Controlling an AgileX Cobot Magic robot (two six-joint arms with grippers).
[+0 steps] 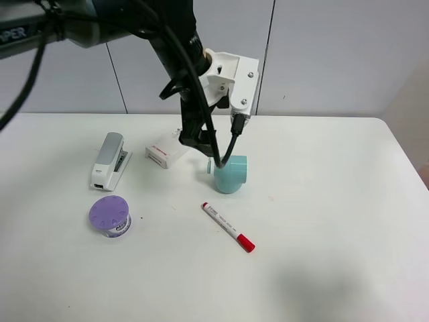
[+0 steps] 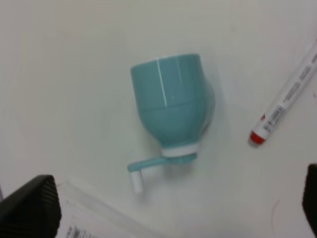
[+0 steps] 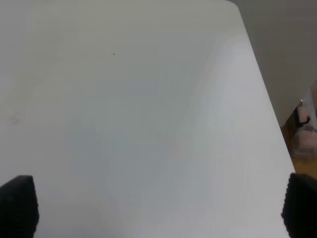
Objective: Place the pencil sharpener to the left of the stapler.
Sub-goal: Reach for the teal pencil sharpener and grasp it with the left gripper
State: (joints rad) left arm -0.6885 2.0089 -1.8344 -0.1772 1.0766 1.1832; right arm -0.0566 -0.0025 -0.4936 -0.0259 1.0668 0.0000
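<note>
Obs.: the pencil sharpener (image 1: 230,173) sits on the white surface (image 1: 322,201) near its middle, crank handle (image 2: 148,163) turned toward the white box with red print (image 1: 166,151). In the high view we find it well to the right of the stapler (image 1: 109,159), with the box between the two. The stapler lies near the left edge, and a purple-lidded container (image 1: 110,215) stands just in front of it. A red-capped marker (image 1: 228,227) lies near the sharpener, on the side closer to the camera, not touching it.

Left claw (image 2: 170,202): released, fingers spread wide. It hangs just above the sharpener and grasps nothing. We see no contact with the green body.

Right claw (image 3: 158,204): released too, fingers wide apart over bare surface.
</note>
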